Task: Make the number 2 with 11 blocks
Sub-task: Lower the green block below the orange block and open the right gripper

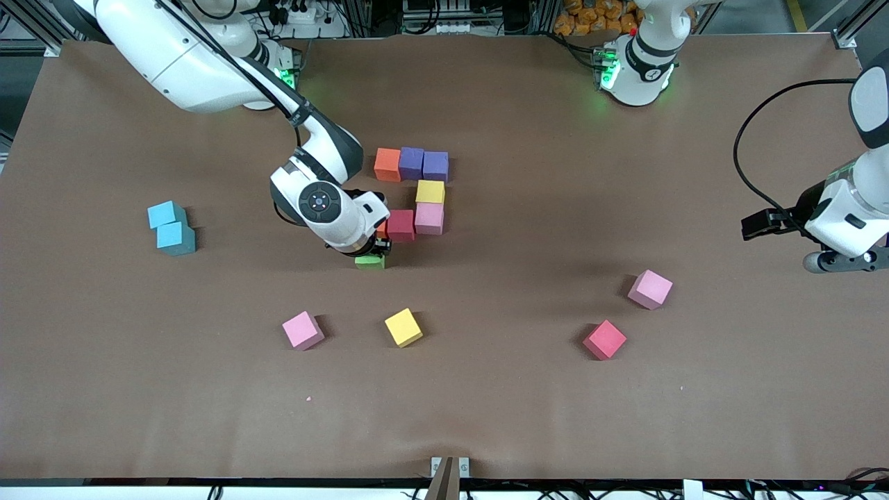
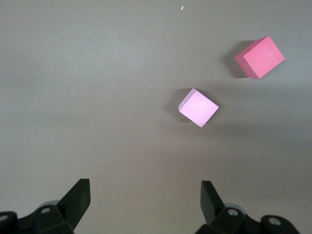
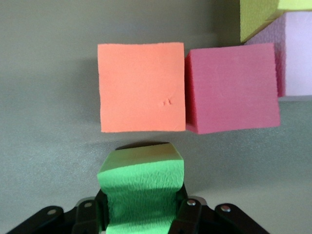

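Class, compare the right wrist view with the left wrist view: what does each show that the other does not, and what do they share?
Only the right wrist view: the right gripper shut on the green block, beside the orange block, which touches the crimson block of the number 2.
Only the left wrist view: the open left gripper over bare table, with a loose pink block and a loose red block lying apart.
Both: the brown table and foam cubes.
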{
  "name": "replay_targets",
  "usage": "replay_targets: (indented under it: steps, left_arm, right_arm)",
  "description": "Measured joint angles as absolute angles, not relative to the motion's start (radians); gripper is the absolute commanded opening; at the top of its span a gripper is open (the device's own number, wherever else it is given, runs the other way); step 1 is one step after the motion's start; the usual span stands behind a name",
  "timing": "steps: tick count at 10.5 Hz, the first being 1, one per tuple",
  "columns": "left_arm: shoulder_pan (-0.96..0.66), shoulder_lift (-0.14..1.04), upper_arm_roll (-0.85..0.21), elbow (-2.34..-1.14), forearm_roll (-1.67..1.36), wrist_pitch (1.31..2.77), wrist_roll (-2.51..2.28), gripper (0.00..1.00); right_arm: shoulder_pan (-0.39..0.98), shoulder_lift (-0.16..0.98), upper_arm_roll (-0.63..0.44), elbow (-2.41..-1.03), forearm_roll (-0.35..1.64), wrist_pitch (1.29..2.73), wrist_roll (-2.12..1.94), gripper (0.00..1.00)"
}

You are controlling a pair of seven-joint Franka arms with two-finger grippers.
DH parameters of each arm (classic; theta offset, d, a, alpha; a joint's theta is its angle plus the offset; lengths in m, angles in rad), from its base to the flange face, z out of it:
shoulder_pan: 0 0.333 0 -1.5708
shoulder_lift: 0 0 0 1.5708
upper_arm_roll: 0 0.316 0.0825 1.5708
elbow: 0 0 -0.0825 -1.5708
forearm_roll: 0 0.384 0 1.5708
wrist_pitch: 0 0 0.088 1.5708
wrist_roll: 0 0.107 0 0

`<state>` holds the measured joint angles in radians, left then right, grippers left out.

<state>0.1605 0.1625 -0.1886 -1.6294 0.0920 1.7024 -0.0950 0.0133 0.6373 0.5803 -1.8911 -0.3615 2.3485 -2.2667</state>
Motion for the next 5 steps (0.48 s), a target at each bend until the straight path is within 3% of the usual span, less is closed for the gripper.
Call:
replay_targets:
  steps: [1,2,5]
  left_arm:
    - [0.160,0.165,-0.189,-1.630,0.092,1.702,-0.095,1.00]
    - [0.158,0.168,-0.190,-1.630,0.092,1.702,-0.095,1.00]
    - [0.152,0.178,-0.195,-1.630,0.092,1.702,-0.095,1.00]
  right_arm:
    - [0.013,0.637,0.580,-1.893,-0.362,2.352,-2.267,0.34]
    - [0.013,0.636,0.581,-1.896,-0.363,2.355,-2.267,0.99]
    - [0.013,0.636,0.581,-1.903,-0.363,2.356,-2.267,1.00]
